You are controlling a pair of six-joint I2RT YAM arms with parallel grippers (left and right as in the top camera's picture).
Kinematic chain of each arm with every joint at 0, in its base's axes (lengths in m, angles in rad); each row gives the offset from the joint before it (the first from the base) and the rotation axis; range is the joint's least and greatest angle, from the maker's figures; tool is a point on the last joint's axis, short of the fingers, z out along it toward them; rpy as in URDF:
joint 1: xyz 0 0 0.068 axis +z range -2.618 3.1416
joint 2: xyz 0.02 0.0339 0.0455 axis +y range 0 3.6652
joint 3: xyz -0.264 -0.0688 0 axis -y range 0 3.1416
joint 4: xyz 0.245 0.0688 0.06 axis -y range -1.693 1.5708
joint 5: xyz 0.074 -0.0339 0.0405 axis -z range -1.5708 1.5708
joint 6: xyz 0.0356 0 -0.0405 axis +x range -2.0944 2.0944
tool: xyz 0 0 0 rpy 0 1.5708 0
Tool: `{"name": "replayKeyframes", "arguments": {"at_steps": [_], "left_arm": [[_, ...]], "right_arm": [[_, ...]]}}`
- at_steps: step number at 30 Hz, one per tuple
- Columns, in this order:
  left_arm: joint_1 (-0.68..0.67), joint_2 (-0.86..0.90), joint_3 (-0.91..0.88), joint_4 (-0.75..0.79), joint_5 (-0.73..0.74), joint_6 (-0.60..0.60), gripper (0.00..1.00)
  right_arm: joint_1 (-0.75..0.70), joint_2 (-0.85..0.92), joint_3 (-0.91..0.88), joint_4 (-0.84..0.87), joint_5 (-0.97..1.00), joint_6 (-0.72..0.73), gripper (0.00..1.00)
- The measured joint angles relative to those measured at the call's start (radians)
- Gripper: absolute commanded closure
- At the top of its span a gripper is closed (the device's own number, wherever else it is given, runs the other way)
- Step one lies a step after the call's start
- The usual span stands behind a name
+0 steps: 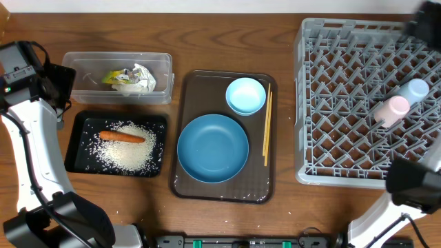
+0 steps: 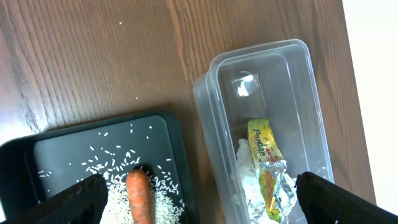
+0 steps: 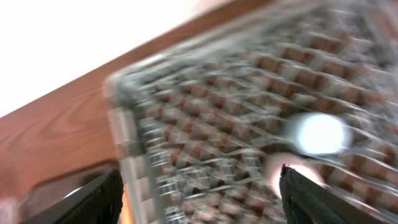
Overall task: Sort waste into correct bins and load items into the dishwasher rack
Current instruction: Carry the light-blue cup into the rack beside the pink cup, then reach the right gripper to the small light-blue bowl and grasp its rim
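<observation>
The clear tub (image 1: 157,69) holds crumpled tissue (image 1: 141,81) and the yellow-green wrapper (image 2: 264,158). The black tray (image 1: 77,145) holds rice (image 1: 127,153) and the carrot (image 1: 121,136). My left gripper (image 2: 208,199) is open and empty, above the gap between tub and tray, at the far left of the overhead view (image 1: 58,81). The blue bowl (image 1: 212,148), a small light-blue cup (image 1: 245,95) and chopsticks (image 1: 267,127) lie on the brown serving tray. The grey rack (image 1: 324,138) holds a light-blue cup (image 1: 415,89) and a pale pinkish cup (image 1: 391,110). My right gripper (image 3: 199,193) is open and empty over the rack, in a blurred view.
The brown serving tray (image 1: 220,191) sits between the black tray and the rack. My left arm (image 1: 27,165) runs down the left side. My right arm's base (image 1: 413,182) overlaps the rack's front right corner. A few rice grains lie on the table at the front left.
</observation>
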Motion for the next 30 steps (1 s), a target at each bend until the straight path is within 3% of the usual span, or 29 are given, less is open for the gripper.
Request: {"name": "replayKeyframes", "arguments": {"at_steps": [7,16,23,30], "left_arm": [[0.0,0.0,0.0,0.0,0.0,0.0,0.01],[0.0,0.0,0.0,0.0,0.0,0.0,0.02],[0.0,0.0,0.0,0.0,0.0,0.0,0.01],[0.0,0.0,0.0,0.0,0.0,0.0,0.02]], "right_arm": [[0.314,0.053,0.001,0.034,-0.037,-0.049,0.23],[0.64,0.267,0.001,0.136,0.001,-0.079,0.24],[0.773,0.467,-0.001,0.21,0.033,-0.029,0.3],[0.84,0.546,-0.005,0.174,0.076,0.065,0.42]]}}
